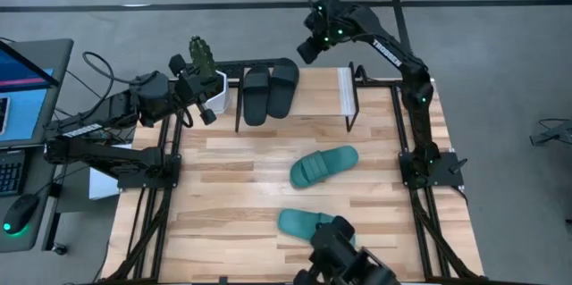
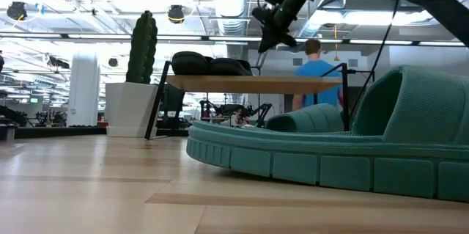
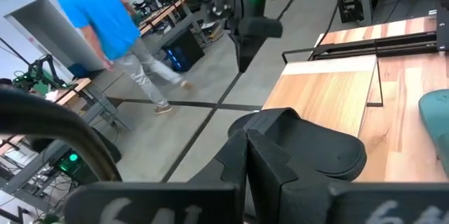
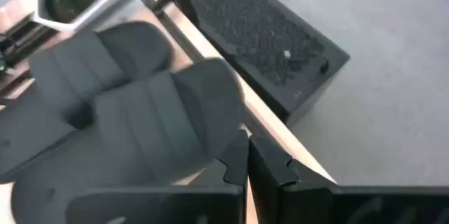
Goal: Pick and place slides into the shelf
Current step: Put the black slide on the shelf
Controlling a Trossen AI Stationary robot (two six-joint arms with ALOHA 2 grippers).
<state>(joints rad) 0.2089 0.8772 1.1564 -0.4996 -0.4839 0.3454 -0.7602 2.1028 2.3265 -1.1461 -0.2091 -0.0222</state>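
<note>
Two black slides (image 1: pixel 256 96) (image 1: pixel 284 88) lie side by side, soles down, on the shelf's (image 1: pixel 326 97) wooden top panel at the table's far edge. Two teal slides rest on the tabletop, one in the middle (image 1: pixel 323 167) and one nearer the front (image 1: pixel 308 222); that one fills the low view (image 2: pixel 330 153). My right gripper (image 1: pixel 310 48) hangs shut, high above the shelf's far edge, looking down on the black slides (image 4: pixel 119 97). My left gripper (image 1: pixel 204 106) is shut at the shelf's left end, beside the black slides (image 3: pixel 309 147), touching nothing.
A cactus in a white pot (image 1: pixel 207 75) stands at the shelf's left end, close to my left gripper. A dark box (image 4: pixel 266 41) sits on the floor beyond the far edge. A person in a blue shirt (image 2: pixel 316 72) walks in the room behind. A laptop (image 1: pixel 22 88) is at far left.
</note>
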